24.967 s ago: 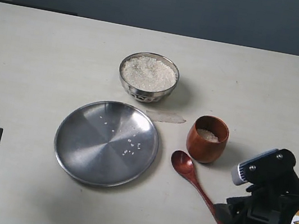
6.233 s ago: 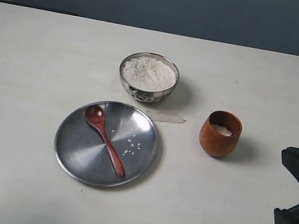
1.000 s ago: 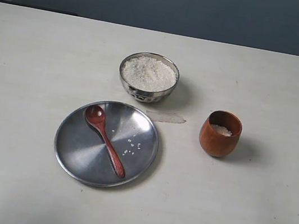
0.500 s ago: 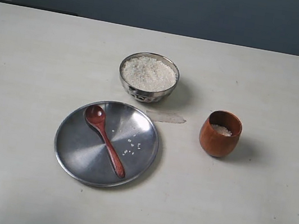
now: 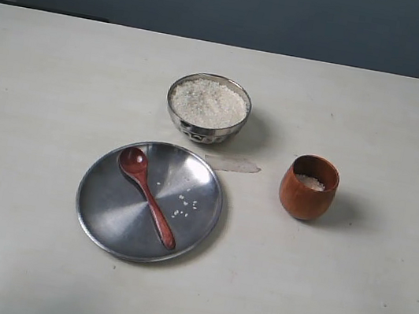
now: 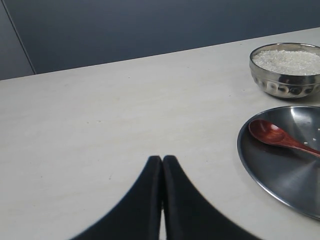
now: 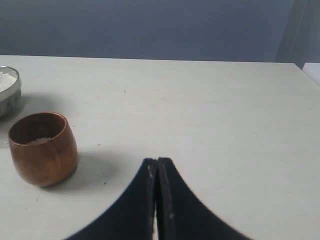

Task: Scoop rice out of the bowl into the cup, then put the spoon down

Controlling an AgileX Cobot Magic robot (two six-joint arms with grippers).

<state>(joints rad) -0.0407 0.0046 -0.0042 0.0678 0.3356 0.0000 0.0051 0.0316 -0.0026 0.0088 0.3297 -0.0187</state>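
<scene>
Left gripper (image 6: pixel 161 162): 2 jaws pressed together, holding nothing. Right gripper (image 7: pixel 156 163): the same, closed and empty.

Spoon (image 5: pixel 147 196) lies flat on the plate (image 5: pixel 104 220), ahead of the left jaws and well apart. Its oval end faces them and the handle slants away.

Near the right jaws is only the cup (image 5: pixel 307 196), rice (image 5: pixel 310 182) inside.

Left arm judged nearer the spoon. Task looks complete.

Spoon (image 5: pixel 147 196) on plate (image 5: pixel 104 216)
</scene>
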